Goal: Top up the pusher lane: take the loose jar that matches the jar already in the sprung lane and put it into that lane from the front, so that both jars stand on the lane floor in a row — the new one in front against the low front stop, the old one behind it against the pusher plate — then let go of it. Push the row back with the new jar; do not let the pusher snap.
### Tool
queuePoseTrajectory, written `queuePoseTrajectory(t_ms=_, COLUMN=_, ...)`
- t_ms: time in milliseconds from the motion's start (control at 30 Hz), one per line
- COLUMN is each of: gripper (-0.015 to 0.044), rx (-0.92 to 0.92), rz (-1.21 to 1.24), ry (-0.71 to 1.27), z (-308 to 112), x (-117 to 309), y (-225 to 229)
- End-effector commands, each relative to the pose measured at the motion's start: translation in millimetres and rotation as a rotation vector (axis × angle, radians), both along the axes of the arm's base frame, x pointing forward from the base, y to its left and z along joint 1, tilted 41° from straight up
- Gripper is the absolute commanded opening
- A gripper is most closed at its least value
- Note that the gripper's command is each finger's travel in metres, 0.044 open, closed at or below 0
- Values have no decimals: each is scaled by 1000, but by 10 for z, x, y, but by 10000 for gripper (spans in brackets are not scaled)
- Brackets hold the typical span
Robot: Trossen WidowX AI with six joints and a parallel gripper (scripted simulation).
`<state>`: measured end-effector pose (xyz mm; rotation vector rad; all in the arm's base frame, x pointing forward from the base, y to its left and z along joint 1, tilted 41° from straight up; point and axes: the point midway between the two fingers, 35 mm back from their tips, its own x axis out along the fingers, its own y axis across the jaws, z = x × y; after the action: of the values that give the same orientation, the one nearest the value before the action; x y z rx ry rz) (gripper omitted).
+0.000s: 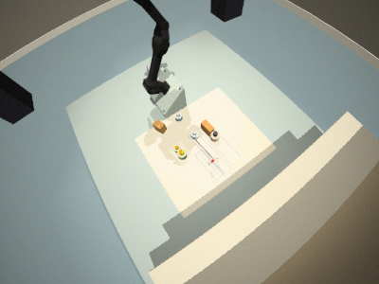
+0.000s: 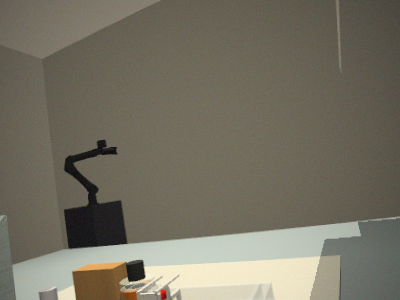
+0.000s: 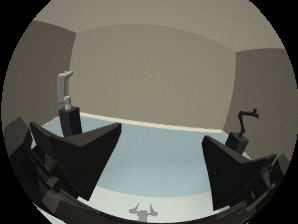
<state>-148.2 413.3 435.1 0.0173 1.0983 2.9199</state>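
Note:
In the overhead view a clear lane (image 1: 207, 156) runs across the cream mat, with a pale-lidded jar (image 1: 194, 135) at its near end and a red part (image 1: 212, 161) further along. A loose pale-lidded jar (image 1: 178, 116) stands on the mat near the arm's grey base (image 1: 167, 97). A dark-lidded jar (image 1: 215, 136) stands to the right of the lane. My gripper (image 3: 164, 134) is open and empty. It is raised high and faces the far wall, well away from the jars. The arm (image 1: 158, 43) leaves the overhead view at the top.
Two brown blocks (image 1: 159, 125) (image 1: 207, 127) stand near the jars. A small tray holds yellow and orange items (image 1: 180, 151). A cream ledge with a stepped grey shadow lies past the mat. Black pedestals (image 1: 14, 101) stand at the room's edges, two of them each carrying another arm (image 2: 90, 170).

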Motion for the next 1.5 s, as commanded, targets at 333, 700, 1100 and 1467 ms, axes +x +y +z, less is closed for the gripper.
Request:
queuePoseTrajectory(t_ms=333, gripper=440, rx=192, rz=-14, ry=55, z=818, x=-309, y=-729)
queuePoseTrajectory(t_ms=700, gripper=440, rx=376, rz=60, ry=192, z=1512, x=-608, y=-1777)
queuePoseTrajectory(t_ms=1100, gripper=440, rx=491, rz=261, ry=448, z=2106, x=-491, y=-3327)
queuePoseTrajectory(t_ms=1467, gripper=440, rx=592, rz=484, ry=708, z=2306, x=176, y=-4604)
